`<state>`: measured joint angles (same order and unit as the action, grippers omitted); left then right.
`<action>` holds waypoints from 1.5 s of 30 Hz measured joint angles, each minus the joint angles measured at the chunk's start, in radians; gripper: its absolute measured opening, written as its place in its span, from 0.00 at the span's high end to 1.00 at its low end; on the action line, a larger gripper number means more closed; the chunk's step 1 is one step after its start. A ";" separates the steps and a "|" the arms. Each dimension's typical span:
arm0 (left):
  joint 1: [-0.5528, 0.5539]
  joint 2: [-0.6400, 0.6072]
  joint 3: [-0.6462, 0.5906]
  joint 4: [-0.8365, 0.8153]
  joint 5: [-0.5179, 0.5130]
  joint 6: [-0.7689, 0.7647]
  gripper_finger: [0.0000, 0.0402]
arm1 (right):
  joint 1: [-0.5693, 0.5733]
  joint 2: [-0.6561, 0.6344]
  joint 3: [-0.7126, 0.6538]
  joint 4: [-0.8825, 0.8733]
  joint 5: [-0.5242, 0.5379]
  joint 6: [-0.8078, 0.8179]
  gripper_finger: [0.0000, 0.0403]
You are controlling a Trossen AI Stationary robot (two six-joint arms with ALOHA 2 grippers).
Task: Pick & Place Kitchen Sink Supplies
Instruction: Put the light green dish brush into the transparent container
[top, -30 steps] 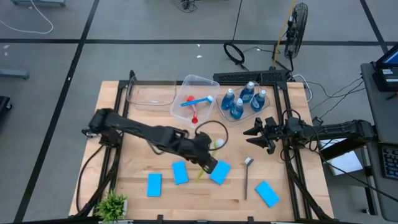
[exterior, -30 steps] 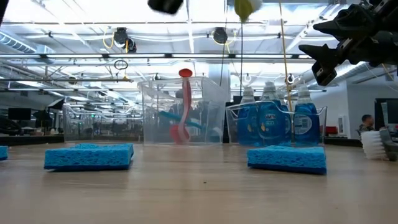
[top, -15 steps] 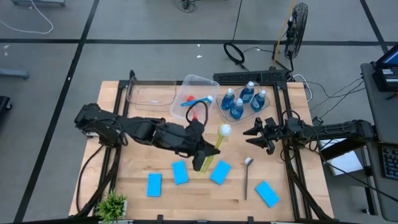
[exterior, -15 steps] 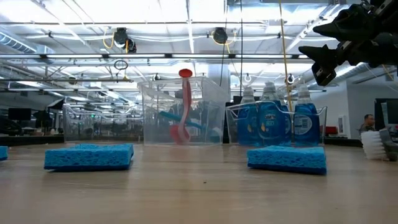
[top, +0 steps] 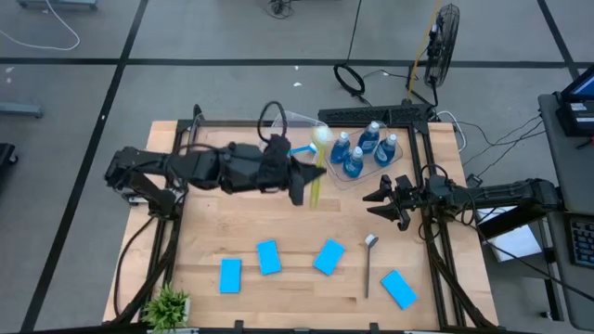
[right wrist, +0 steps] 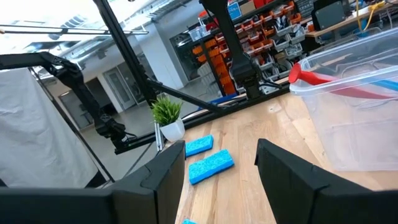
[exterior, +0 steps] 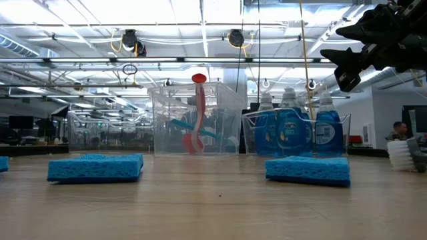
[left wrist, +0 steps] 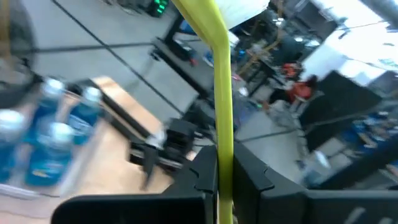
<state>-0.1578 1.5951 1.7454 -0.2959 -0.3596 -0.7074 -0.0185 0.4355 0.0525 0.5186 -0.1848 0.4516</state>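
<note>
My left gripper (top: 306, 181) is shut on a yellow long-handled brush (top: 318, 167). It holds the brush high over the table's middle, beside the clear tub (top: 295, 139) that holds a red brush (exterior: 198, 113) and a blue one. The yellow brush's white head (top: 322, 137) points toward the far edge. Several blue-liquid bottles (top: 362, 150) stand in a second tub. Several blue sponges (top: 268, 257) lie flat on the near part of the table, and a grey brush (top: 368, 264) lies among them. My right gripper (top: 380, 198) waits open at the right, holding nothing. My left gripper pinches the yellow brush's handle (left wrist: 222, 155) between its two fingers (left wrist: 202, 180), well back from the head, with a long free end (top: 314, 201) sticking out behind. The fingers come about level from the table's left and lie across the handle. The brush is lifted clear.
An empty clear tub (top: 223, 139) stands at the far left. A small green potted plant (top: 167, 304) stands at the near left corner. Bare wood lies between the sponges and the tubs. Cables and a fan (top: 436, 51) lie beyond the far edge.
My left gripper has risen and gone toward the table's far edge, from over the sponges to beside the tub with the brushes. It has tipped from pointing downward to about level. The yellow brush has gone with it, clear of the table, and has left the low view.
</note>
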 joint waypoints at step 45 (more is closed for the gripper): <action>0.587 0.166 -0.001 -0.456 0.192 0.286 0.95 | 0.000 0.000 0.000 0.000 0.000 0.008 0.54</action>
<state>0.4287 1.7612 1.7447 -0.7520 -0.1680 -0.4214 -0.0185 0.4351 0.0525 0.5190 -0.1844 0.4595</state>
